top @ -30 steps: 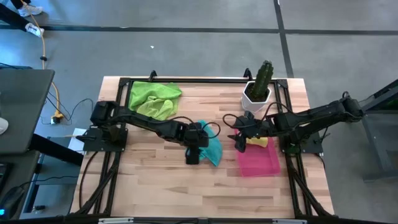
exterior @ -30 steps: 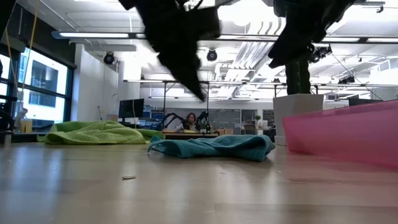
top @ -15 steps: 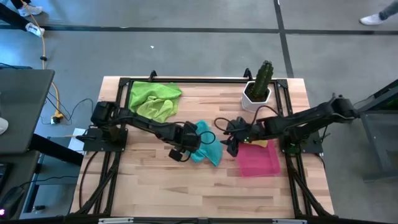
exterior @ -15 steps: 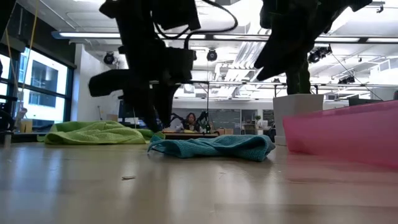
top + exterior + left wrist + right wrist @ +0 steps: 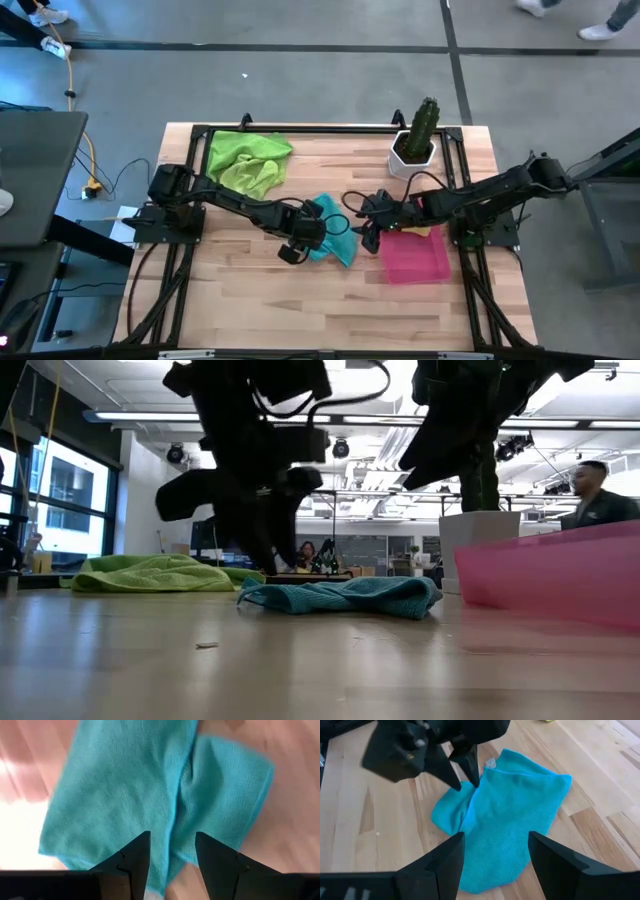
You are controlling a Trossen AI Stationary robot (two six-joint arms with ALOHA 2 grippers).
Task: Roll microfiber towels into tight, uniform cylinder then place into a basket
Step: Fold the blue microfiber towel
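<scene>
Left claw point(image 5: 291, 247) is seen lower and nearer the teal towel's point(image 5: 333, 240) left edge than a second ago, fingers apart, nothing gripped. Right claw point(image 5: 366, 237) has been shifted leftward off the basket point(image 5: 420, 262) to the towel's right side, fingers apart, empty. Teal towel lies crumpled mid-counter point(image 5: 250, 290); green towel is unchanged at the far left.

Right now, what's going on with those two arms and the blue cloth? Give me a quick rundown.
Left pincer open, low at teal towel's edge. Right pincer open, hovering beside it, nothing held. Towel crumpled, folded over. Yellow towel sits in basket. Nothing in the way.
</scene>
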